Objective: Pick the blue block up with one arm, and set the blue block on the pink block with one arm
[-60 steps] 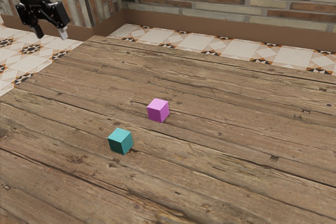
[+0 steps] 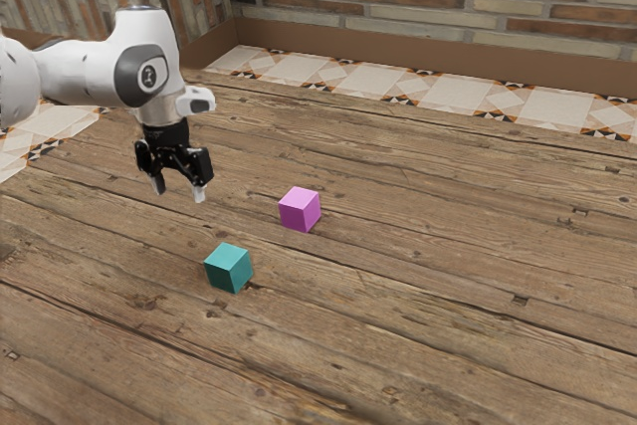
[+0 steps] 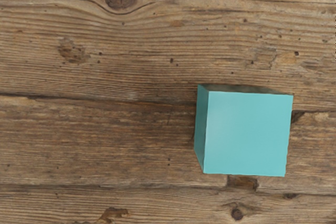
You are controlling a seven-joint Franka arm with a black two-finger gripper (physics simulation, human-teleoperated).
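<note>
While gripper (image 2: 179,189) hangs over table (image 2: 448,246), fingers spread, nothing between them, blue block (image 2: 229,267) sits flat on planks, apart from gripper, nearer camera. Block: teal matte cube, crisp edges. Wrist view: block (image 3: 244,132) on weathered, knotted wood grain. Pink block (image 2: 300,209): matte cube, near blue block, not touching. Arm (image 2: 90,72): white, smooth, rounded.

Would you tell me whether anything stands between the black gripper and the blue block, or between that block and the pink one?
Nothing visible does: only wooden table separates the black gripper from the teal-blue cube, and that cube from the pink cube.
</note>
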